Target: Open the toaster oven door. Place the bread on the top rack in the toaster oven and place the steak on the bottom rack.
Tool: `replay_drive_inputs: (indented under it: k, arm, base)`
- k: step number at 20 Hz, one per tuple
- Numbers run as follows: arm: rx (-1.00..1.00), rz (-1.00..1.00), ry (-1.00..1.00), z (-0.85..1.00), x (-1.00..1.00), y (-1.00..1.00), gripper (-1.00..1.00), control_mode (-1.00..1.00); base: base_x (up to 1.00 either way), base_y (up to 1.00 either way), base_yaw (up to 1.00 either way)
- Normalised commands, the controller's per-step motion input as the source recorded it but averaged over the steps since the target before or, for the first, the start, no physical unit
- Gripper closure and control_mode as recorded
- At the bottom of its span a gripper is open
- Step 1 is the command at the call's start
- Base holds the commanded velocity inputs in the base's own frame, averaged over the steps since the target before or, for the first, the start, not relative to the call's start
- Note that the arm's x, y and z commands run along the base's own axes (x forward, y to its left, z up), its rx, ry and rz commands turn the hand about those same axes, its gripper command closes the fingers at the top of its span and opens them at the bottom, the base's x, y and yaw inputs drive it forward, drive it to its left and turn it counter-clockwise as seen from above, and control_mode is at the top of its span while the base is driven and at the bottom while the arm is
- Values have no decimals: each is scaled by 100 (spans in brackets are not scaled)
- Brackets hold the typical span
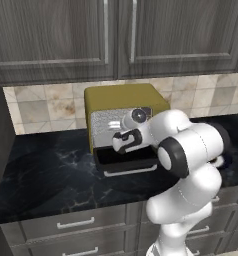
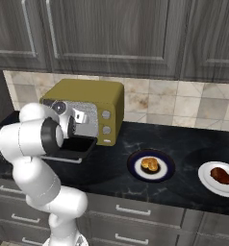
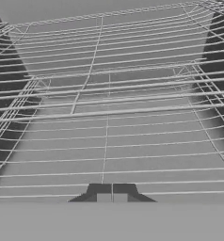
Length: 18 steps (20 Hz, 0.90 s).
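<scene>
Door (image 1: 125,162) of the toaster oven (image 1: 122,97) hangs down flat in front of the opening, so the first part looks done to me. My gripper (image 3: 112,195) sits right at the mouth of the oven with its fingertips pressed together and nothing between them. Through the hand camera I look straight along the wire shelves: the top rack (image 3: 109,87) and the bottom rack (image 3: 104,162) both run back into the grey interior, and both are bare.

The bread (image 2: 149,164) lies on a dark-rimmed plate (image 2: 133,172) on the counter, to the right of the oven. The steak (image 2: 220,175) lies on a white plate (image 2: 207,181) further right, well apart from the oven.

My judgement is that the step in hand is to back out and fetch the bread. I want to pull straight back and up so the hand clears the lowered door, then swing right over the dark-rimmed plate. I would spread the fingers before I descend, not at the last moment, and come down from above so they straddle the lump. The plate's rim may catch a finger if I come in low from the side.
</scene>
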Motion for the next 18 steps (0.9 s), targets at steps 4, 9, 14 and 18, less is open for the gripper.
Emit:
replay_drive_inputs:
  k: [4, 9, 14, 18]
  arm:
    - [0, 0, -4, -6, 33, 5, 100, -100]
    - [0, 0, -2, -13, 27, 5, 100, -100]
    - [-1, 0, -1, -18, 24, 5, 100, -100]
    - [-3, 0, 0, -30, 7, 7, 100, -100]
  base:
    - [0, 0, 0]
    - [0, 0, 0]
    - [0, 0, 0]
    - [0, 0, 0]
